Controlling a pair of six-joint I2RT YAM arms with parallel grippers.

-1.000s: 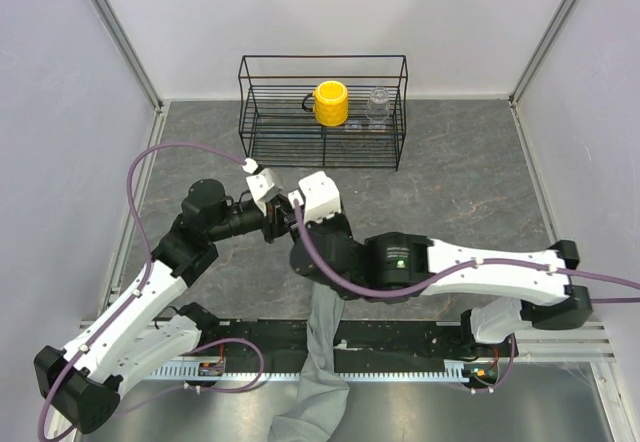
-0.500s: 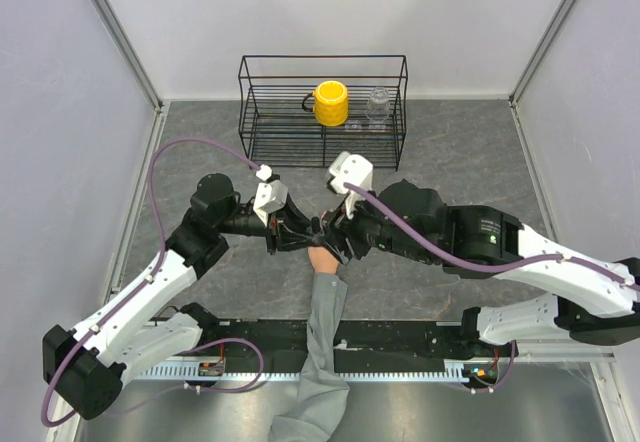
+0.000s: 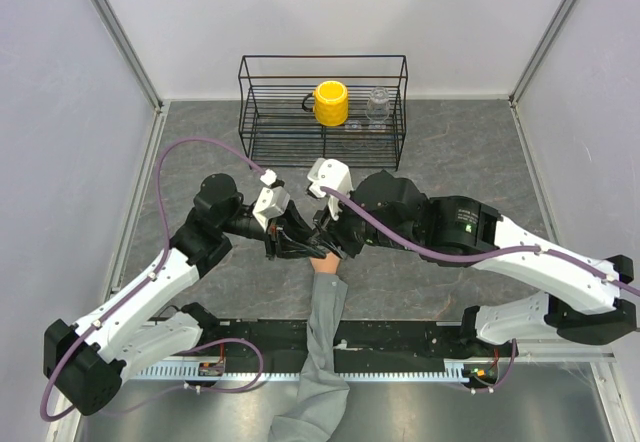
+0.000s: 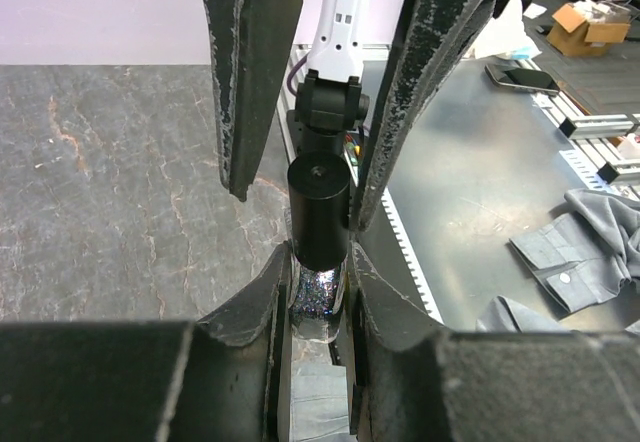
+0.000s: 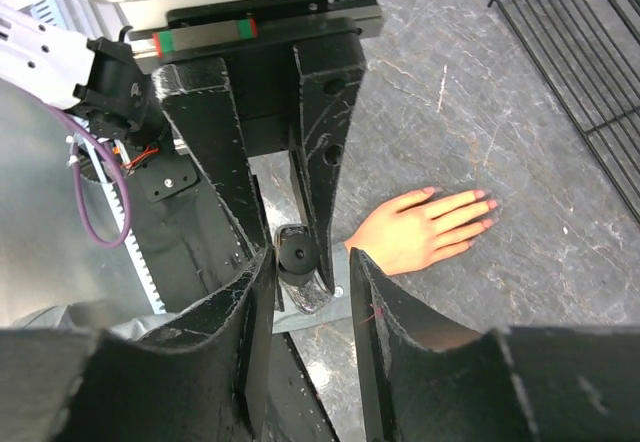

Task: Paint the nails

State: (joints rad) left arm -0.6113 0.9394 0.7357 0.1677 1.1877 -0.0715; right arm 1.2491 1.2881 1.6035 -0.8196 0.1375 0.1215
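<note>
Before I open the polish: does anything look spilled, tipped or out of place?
No spill shows. The polish bottle sits capped in the left pincer, and the mannequin hand lies flat. One oddity: its grey sleeve trails off the table at the near edge, across the mounting rail, where an arm could snag it.

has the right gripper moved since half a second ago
Yes, the right gripper shifted left: its white wrist block now lines up with the yellow cup.

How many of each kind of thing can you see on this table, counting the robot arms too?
2 robot arms: left arm, right arm
1 wire rack
1 yellow mug
1 clear jar
1 fake hand
1 nail polish bottle
Total: 7
</note>
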